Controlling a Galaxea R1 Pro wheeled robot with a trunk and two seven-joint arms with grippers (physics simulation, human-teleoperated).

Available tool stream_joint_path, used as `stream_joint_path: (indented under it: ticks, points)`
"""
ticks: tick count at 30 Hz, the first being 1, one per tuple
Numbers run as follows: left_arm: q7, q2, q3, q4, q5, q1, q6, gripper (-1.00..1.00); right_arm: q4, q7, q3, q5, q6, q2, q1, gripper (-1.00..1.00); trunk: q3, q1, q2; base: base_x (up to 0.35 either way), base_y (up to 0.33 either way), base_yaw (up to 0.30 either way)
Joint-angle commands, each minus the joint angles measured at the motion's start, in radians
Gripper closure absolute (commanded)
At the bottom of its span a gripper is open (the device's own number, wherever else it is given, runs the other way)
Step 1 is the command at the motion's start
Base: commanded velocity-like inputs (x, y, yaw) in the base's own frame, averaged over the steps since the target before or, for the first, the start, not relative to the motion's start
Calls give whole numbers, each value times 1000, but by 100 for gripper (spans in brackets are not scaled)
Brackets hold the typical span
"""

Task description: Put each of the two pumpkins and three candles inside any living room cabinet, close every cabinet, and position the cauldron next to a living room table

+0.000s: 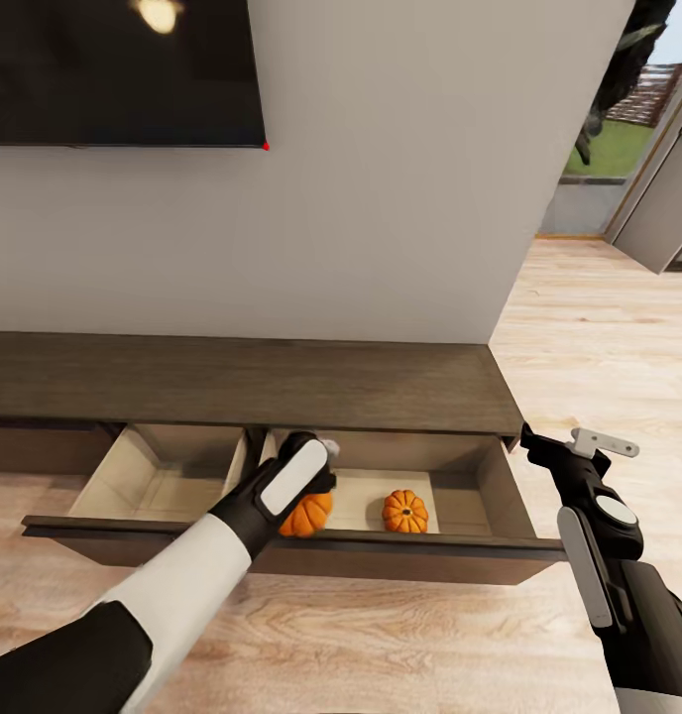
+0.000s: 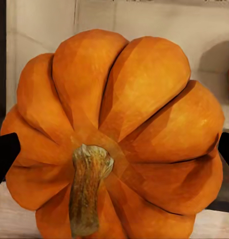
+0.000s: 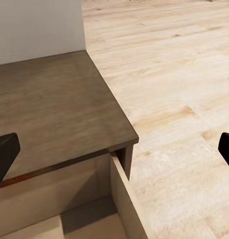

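Placement of the second pumpkin [image 1: 309,515] was the step in hand: the left gripper [image 1: 311,493] reached over the front panel of the open drawer [image 1: 450,551] in the cabinet [image 1: 242,382], closed on that pumpkin, whose ribbed orange body and stem pressed close to the left wrist camera with a dark fingertip [image 2: 4,155] at each side. The other pumpkin [image 1: 405,512] already sat on the pale drawer floor, just beside the held one and apart from it.

Whether the held pumpkin rested on the drawer floor or hung just above it could not be told. To do it well, the arm would probably need to lower until the fruit was seated, spread the fingers only then, and lift straight up, so the round body did not roll into its neighbour or catch the drawer front.

The right gripper [image 1: 579,443] hovered off the cabinet's right end with its fingers spread wide and nothing between them, well placed, it seemed, to push the drawer shut later.
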Motion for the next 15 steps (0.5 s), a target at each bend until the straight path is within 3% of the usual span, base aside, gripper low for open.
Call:
stream_joint_path:
  ticks: [1, 7, 15]
  points:
    - [10, 0, -2, 9, 9, -10, 6, 100, -2, -7, 1, -10, 3, -1, 0, -100, -1, 0, 0, 0, 0, 0]
    - [10, 0, -2, 71, 36, -89, 6, 100, -2, -7, 1, -10, 3, -1, 0, -100, -1, 0, 0, 0, 0, 0]
    - [9, 0, -2, 142, 39, -189, 7, 100, -2, -7, 1, -10, 2, -1, 0, -100, -1, 0, 0, 0, 0, 0]
